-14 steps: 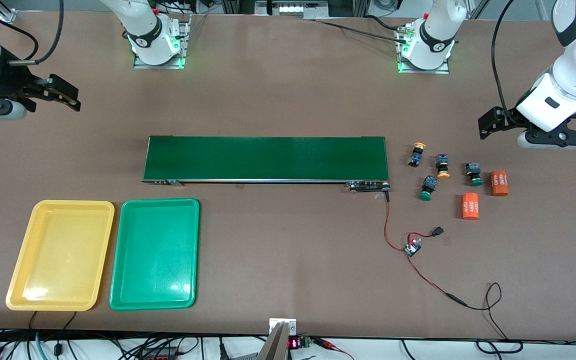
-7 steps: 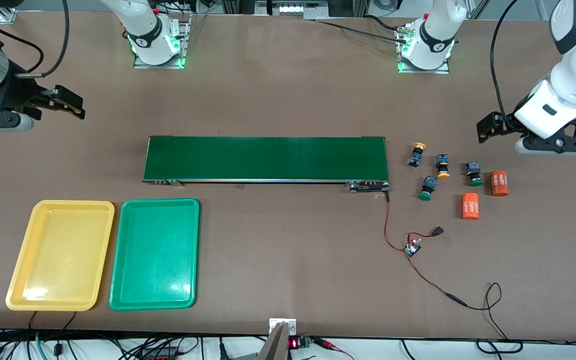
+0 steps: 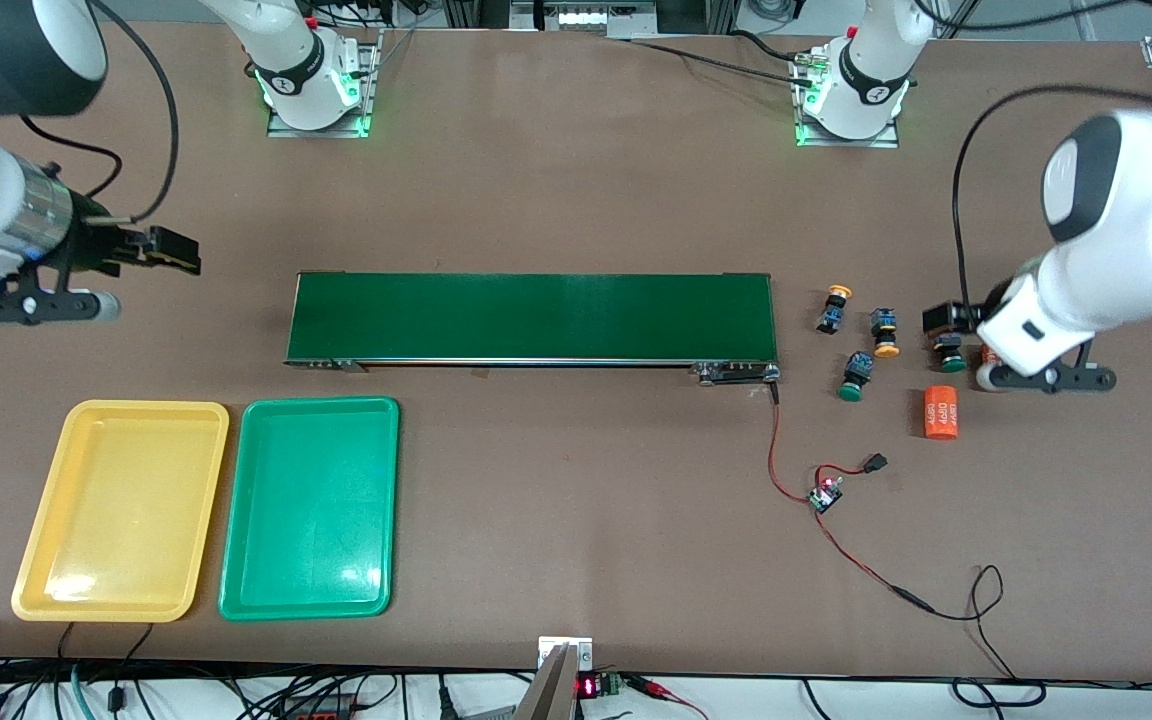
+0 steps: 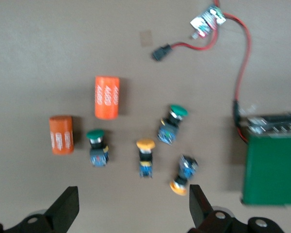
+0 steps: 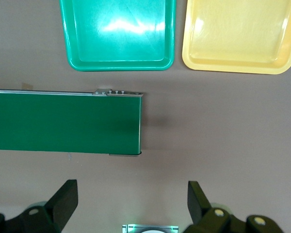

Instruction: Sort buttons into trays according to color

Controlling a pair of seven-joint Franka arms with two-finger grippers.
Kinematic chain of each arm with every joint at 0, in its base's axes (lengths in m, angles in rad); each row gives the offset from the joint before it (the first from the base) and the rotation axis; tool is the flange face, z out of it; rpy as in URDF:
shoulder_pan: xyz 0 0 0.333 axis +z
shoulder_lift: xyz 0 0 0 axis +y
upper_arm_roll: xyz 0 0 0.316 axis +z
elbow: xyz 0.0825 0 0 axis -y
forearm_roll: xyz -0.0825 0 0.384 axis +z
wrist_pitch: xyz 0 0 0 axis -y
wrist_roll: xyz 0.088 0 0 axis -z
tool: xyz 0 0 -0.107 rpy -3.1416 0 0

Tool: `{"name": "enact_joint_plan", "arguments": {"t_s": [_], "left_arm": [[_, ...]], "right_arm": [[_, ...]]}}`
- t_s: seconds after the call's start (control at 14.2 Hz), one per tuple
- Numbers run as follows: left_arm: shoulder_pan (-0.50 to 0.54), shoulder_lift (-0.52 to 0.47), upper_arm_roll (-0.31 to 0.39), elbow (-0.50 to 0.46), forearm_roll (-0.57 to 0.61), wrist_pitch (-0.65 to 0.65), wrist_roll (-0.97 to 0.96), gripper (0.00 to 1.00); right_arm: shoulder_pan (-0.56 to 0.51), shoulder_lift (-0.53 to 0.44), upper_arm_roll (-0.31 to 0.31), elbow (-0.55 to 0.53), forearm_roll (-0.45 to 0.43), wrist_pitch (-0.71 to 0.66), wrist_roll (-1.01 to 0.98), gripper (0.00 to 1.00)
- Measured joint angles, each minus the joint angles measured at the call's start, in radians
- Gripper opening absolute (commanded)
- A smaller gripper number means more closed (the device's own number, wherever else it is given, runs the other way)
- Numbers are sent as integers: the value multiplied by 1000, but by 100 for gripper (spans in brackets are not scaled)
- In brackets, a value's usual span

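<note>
Four buttons lie off the conveyor's end toward the left arm's end of the table. Two have yellow caps [image 3: 834, 308] [image 3: 884, 334], one has a green cap [image 3: 853, 377], and another green one [image 3: 950, 354] lies partly under my left gripper [image 3: 940, 320]. That gripper hangs open over the cluster's edge, nothing between its fingers [image 4: 66, 209]. In the left wrist view the green buttons [image 4: 97, 146] [image 4: 172, 124] and yellow buttons [image 4: 145, 158] [image 4: 183, 175] lie intermixed. My right gripper [image 3: 172, 252] is open over bare table. The yellow tray [image 3: 121, 510] and green tray [image 3: 308, 508] sit side by side.
The dark green conveyor belt [image 3: 532, 317] runs along the table's middle. An orange cylinder [image 3: 941, 412] lies near the buttons, and a second one [image 4: 61, 134] is mostly covered by the left arm in the front view. A small circuit board [image 3: 824, 496] with red wires lies nearer the camera.
The left arm has swung in and down, bringing its gripper over the button cluster. The right gripper has shifted toward the conveyor's end. Both stay open.
</note>
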Motion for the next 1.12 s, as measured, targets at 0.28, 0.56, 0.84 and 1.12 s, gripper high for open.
{"name": "enact_joint_plan", "arguments": {"t_s": [0.28, 0.56, 0.84, 1.12], "left_arm": [[53, 136, 3, -7, 2, 215, 147, 100], [106, 228, 4, -113, 2, 528, 227, 100], [121, 268, 4, -267, 2, 793, 261, 93], [137, 301, 4, -311, 2, 871, 304, 35]], "right_arm": [[18, 7, 0, 3, 0, 0, 0, 100], [30, 9, 0, 3, 0, 0, 0, 100], [30, 13, 0, 3, 0, 0, 0, 100], [31, 16, 0, 3, 0, 0, 1, 100]]}}
